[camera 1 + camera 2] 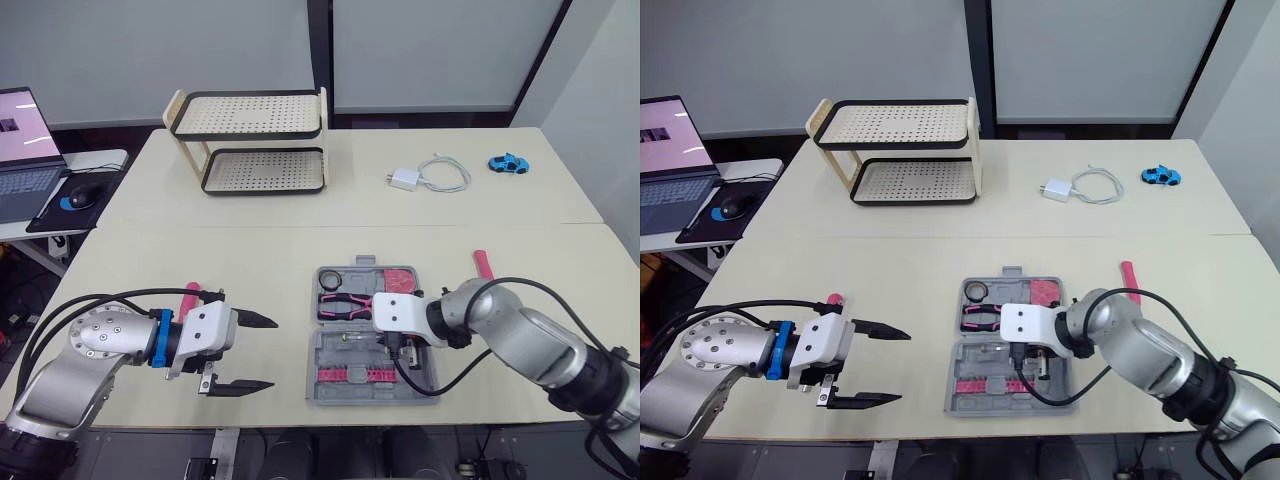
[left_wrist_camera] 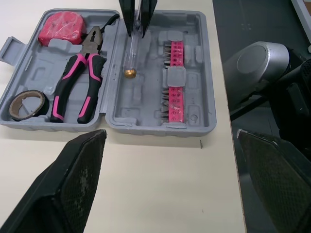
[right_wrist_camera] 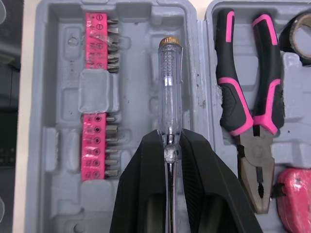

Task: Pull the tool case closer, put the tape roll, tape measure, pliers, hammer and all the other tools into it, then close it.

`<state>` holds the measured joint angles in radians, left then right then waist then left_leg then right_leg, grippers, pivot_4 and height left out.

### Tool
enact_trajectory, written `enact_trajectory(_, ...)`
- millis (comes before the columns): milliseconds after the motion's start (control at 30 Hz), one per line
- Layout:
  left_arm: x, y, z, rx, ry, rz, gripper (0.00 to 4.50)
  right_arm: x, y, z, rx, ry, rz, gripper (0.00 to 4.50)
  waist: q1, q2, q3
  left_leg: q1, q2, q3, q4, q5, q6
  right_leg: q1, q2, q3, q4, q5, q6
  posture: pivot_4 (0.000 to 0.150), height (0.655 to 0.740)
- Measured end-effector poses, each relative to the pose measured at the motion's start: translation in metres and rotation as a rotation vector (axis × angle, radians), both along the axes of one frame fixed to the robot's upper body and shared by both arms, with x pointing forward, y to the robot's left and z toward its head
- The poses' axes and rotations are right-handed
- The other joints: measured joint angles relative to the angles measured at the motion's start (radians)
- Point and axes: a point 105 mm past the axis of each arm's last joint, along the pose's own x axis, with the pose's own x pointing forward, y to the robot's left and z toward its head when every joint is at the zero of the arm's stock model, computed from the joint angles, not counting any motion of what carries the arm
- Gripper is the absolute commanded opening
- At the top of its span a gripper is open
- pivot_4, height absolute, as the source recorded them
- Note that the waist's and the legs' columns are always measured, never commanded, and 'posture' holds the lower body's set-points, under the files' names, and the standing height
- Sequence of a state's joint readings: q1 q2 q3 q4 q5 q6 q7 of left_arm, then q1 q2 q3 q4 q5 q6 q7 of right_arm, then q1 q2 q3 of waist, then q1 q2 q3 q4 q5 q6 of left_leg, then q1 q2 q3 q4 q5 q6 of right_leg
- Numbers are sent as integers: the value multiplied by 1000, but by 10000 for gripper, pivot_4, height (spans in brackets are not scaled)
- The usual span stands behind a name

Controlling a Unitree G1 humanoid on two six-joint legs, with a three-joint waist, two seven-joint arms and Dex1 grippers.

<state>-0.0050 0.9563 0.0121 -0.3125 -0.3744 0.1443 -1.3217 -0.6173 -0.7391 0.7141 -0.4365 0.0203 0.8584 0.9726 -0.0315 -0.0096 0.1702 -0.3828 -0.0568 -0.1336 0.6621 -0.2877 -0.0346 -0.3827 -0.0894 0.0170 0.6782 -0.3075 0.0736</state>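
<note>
Two sets: right jaws clenched on screwdriver (image 3: pixel 168 82) over tool case (image 1: pixel 322 350) at near table (image 1: pixel 250 260) edge; left jaws released, well apart

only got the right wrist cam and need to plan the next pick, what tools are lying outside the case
observer: A pink-handled item lies on the table to the right of the tool case, apart from it.
operator: anything else
observer: Another pink item lies on the left side, partly hidden behind the left arm.
operator: where's the left claw
observer: The left claw is open, left of the case, holding nothing.
</note>
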Motion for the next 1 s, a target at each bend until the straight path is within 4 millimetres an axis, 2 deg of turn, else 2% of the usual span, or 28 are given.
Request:
enact_trajectory(133,0,-1,-1,1,3,-4,45000,3,13,-1,17,-5,29,1741,0,0,0,0,0,0,0,0,0,-1,0,0,1,0,0,1500,7400)
enact_trajectory(267,0,-1,-1,1,2,-4,45000,6,17,-7,8,-9,37,1741,-1,0,0,0,0,0,0,0,0,-2,0,0,1,0,0,1500,7400)
enact_trajectory(1000,-2,-9,0,-12,-11,-22,45000,11,23,-26,-18,-14,59,1741,0,0,0,0,0,0,0,0,0,-2,0,1,1,0,0,1500,7400)
